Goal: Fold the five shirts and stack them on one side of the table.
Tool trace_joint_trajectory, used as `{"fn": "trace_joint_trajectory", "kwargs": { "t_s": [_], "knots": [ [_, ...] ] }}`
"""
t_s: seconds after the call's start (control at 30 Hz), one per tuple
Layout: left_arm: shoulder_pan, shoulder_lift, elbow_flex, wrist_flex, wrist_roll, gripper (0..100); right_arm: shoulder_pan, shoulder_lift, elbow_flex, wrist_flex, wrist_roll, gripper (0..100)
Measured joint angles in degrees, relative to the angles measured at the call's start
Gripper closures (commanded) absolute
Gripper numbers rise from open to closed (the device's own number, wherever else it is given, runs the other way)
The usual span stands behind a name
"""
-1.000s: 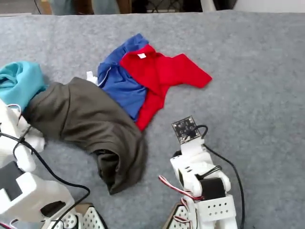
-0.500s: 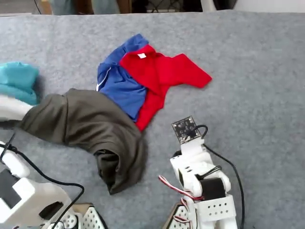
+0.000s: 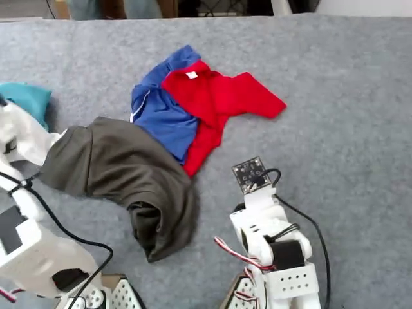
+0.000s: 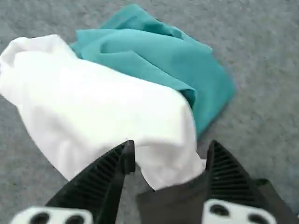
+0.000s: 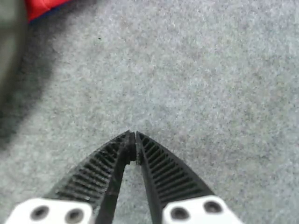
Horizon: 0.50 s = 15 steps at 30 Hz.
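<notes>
A red shirt (image 3: 219, 100) lies crumpled over a blue shirt (image 3: 164, 116) in the middle of the table. A dark olive shirt (image 3: 129, 174) is spread to their left. At the far left, a teal shirt (image 3: 26, 98) peeks out beside my left arm (image 3: 22, 132). In the left wrist view, a white shirt (image 4: 93, 107) lies bunched against the teal shirt (image 4: 163, 56). My left gripper (image 4: 170, 151) is open well above the white shirt's near edge. My right gripper (image 5: 134, 138) is shut on nothing, over bare cloth, with the red shirt's edge (image 5: 44, 7) farther off.
Grey felt (image 3: 347, 96) covers the whole table, with wide free room on the right half. The right arm's base (image 3: 273, 251) stands at the front edge, and the left arm's base (image 3: 38, 257) and its cable are at the front left.
My left arm has risen at the table's left side, over the white and teal shirts. The olive shirt's left edge shifted. The right arm kept still.
</notes>
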Motion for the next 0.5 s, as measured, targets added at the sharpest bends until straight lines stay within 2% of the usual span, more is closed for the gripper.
{"fn": "trace_joint_trajectory", "kwargs": {
  "t_s": [0.17,0.33,0.5],
  "knots": [
    [6.9,0.0,-12.0,9.1,1.9,73,0.0,0.0,0.0,0.0,0.0,98.4],
    [13.7,0.0,-18.8,12.5,5.6,73,0.0,0.0,0.0,0.0,0.0,98.4],
    [28.1,0.9,-17.9,12.7,6.3,73,0.0,0.0,0.0,0.0,0.0,98.4]
  ]
}}
